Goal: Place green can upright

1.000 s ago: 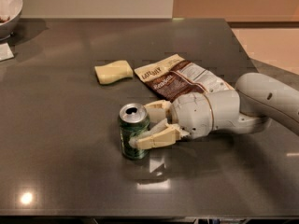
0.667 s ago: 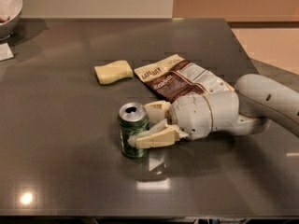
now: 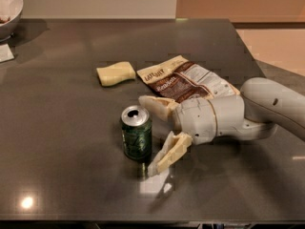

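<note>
The green can stands upright on the dark table, its silver top with the opening facing up. My gripper reaches in from the right and is open. One cream finger lies behind and right of the can, the other in front and right of it. Neither finger grips the can; both sit just beside it.
A brown-and-white snack bag lies behind my arm. A yellow sponge-like piece lies to its left. A white bowl and a paper slip are at the far left. The table edge runs along the front and right.
My fingers have spread apart and let go of the can, and the gripper has drawn slightly to the right. The can stays upright in place.
</note>
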